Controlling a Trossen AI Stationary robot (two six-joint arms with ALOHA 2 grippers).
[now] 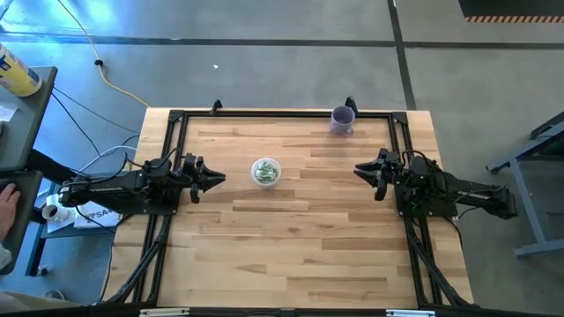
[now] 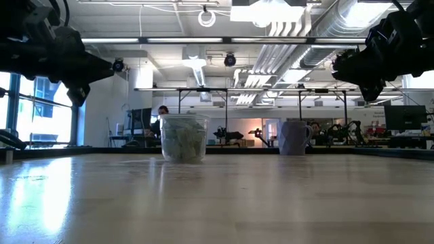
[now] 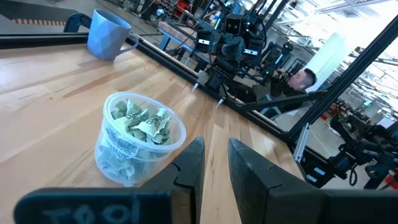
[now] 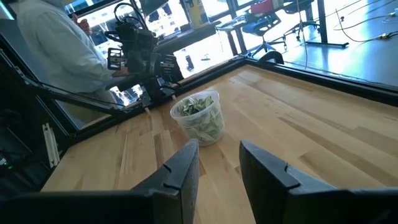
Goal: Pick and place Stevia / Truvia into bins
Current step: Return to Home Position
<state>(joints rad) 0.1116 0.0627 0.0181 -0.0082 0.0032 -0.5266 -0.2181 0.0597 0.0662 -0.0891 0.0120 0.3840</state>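
A small round translucent cup (image 1: 265,172) stands on the table between the two arms, filled with green and white Stevia packets (image 3: 143,122). It also shows in the low view (image 2: 183,137) and the right wrist view (image 4: 200,116). No packets lie loose on the wood. My left gripper (image 1: 218,179) hovers above the table to the left of the cup, open with a narrow gap, holding nothing (image 3: 214,168). My right gripper (image 1: 359,171) hovers well to the right of the cup, open and empty (image 4: 219,165).
A purple mug (image 1: 343,119) with a handle stands near the table's far edge, right of centre. A black frame (image 1: 282,113) runs along the table's edges. People show in the room behind the table. Bare wood stretches across the near half.
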